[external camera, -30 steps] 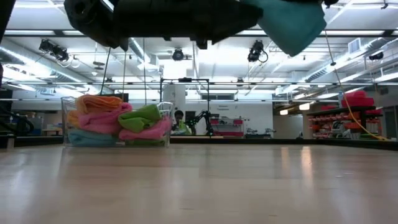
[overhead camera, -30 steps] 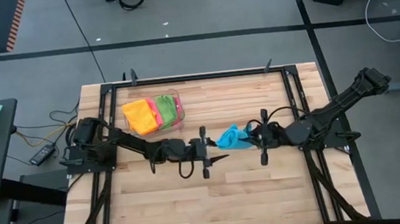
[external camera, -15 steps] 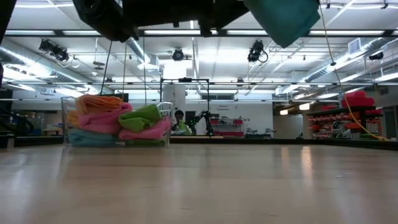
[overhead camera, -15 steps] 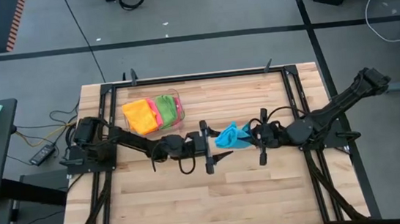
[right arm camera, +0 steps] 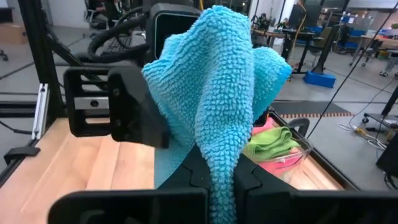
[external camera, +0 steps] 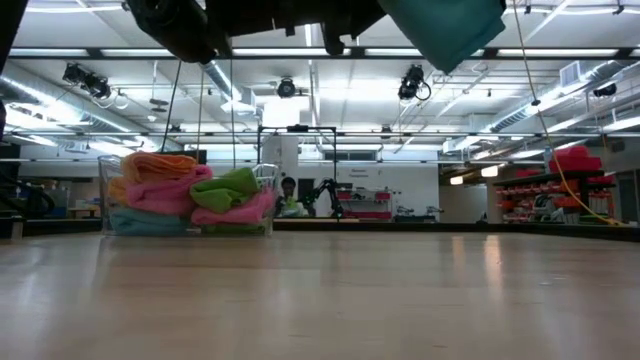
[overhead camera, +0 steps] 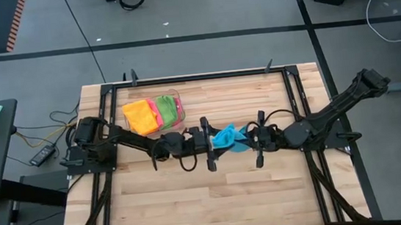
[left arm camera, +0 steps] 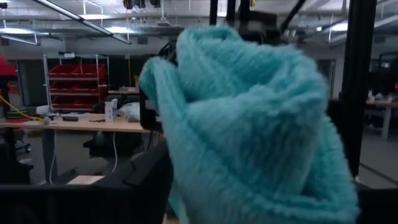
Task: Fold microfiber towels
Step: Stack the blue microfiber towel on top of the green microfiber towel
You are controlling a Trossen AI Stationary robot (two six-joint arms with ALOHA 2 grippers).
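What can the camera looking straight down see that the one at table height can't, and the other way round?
Only the high view shows both arms whole: the left gripper and the right gripper meet at the blue towel above the middle of the wooden table, the right one shut on it.

Only the low view shows the room behind, with ceiling lights and red shelving, and that the towel hangs well clear of the tabletop.

Both show the blue towel and the clear bin of bright towels.
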